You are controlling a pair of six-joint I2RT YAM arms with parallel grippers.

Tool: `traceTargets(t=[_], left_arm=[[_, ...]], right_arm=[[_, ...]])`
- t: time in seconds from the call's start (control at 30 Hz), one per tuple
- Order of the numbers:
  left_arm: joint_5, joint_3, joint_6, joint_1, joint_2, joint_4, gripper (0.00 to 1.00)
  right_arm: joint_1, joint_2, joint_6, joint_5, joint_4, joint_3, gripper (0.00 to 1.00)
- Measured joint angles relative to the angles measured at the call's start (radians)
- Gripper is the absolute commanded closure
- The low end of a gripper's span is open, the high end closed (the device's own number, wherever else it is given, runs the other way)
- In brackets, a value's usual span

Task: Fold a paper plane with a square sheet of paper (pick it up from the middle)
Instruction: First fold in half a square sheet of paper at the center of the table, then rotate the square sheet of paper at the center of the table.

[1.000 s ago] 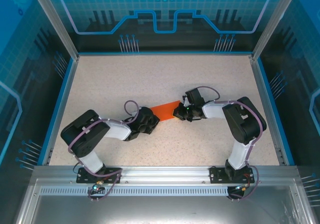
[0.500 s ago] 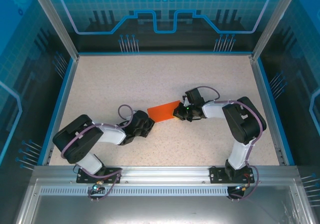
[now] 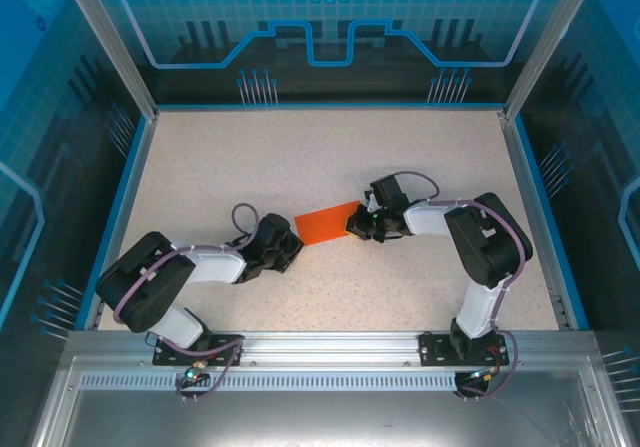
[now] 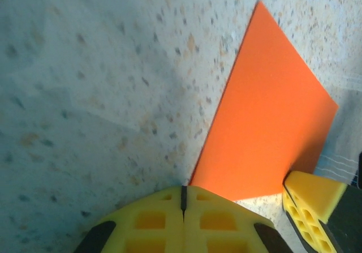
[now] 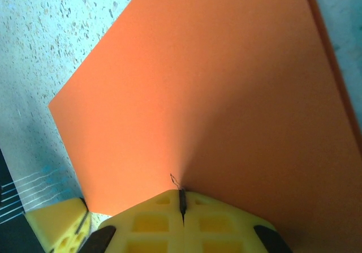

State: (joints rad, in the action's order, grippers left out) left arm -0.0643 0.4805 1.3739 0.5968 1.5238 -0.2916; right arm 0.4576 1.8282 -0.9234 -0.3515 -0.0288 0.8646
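Between my two hands, on the speckled bench [image 3: 250,157], lies one square sheet of paper [image 3: 327,224], plain bright orange and flat in the top view. Its long axis runs from my left hand [image 3: 297,246] to my right hand [image 3: 353,227], with the right end a little farther from my bases.

My right hand is closed on the sheet's edge. In its wrist view the yellow pads [image 5: 203,209] meet with the orange pinched at their seam, and there is a small wrinkle just ahead of them.

My left hand's pads [image 4: 161,203] are pressed together as well. The sheet's near corner reaches their tips, but I cannot tell whether they nip it. From that corner the paper stretches ahead and to the right of the left hand, ending in a sharp corner. One yellow fingertip [image 4: 313,192] of my right hand sits just beside the sheet's other near corner.
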Motion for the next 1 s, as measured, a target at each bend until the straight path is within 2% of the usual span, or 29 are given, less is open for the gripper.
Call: traceTargets(t=[0.2,0.3,0.37,0.4,0.43,0.5,0.63,0.7,0.87,1.0], left_arm=[[-0.003,0.029,-0.119,-0.101,-0.083,0.189,1.00],[-0.002,0.086,-0.191,-0.123,-0.117,0.280,1.00],[-0.002,0.135,-0.236,-0.130,-0.132,0.331,0.89],[-0.002,0.161,-0.261,-0.134,-0.139,0.356,0.80],[-0.002,0.186,-0.286,-0.140,-0.145,0.382,0.74],[-0.002,0.224,-0.320,-0.156,-0.155,0.429,0.62],[-0.011,0.272,-0.378,-0.214,-0.178,0.526,0.30],[-0.033,0.286,-0.395,-0.243,-0.188,0.581,0.19],[-0.109,0.323,-0.439,-0.283,-0.199,0.700,0.02],[-0.135,0.329,-0.462,-0.301,-0.204,0.742,0.01]], right_arm=[[0.000,0.001,0.056,0.018,0.061,0.040,1.00],[0.003,0.001,0.103,0.050,0.114,0.075,1.00],[0.014,0.001,0.141,0.072,0.164,0.110,1.00],[0.027,0.001,0.161,0.082,0.189,0.134,0.96],[0.045,0.001,0.180,0.091,0.212,0.163,0.90],[0.091,0.006,0.214,0.107,0.253,0.237,0.84],[0.189,0.060,0.248,0.136,0.284,0.394,0.83],[0.219,0.106,0.251,0.140,0.290,0.450,0.84],[0.242,0.243,0.255,0.170,0.352,0.558,0.85],[0.246,0.315,0.263,0.186,0.407,0.620,0.85]])
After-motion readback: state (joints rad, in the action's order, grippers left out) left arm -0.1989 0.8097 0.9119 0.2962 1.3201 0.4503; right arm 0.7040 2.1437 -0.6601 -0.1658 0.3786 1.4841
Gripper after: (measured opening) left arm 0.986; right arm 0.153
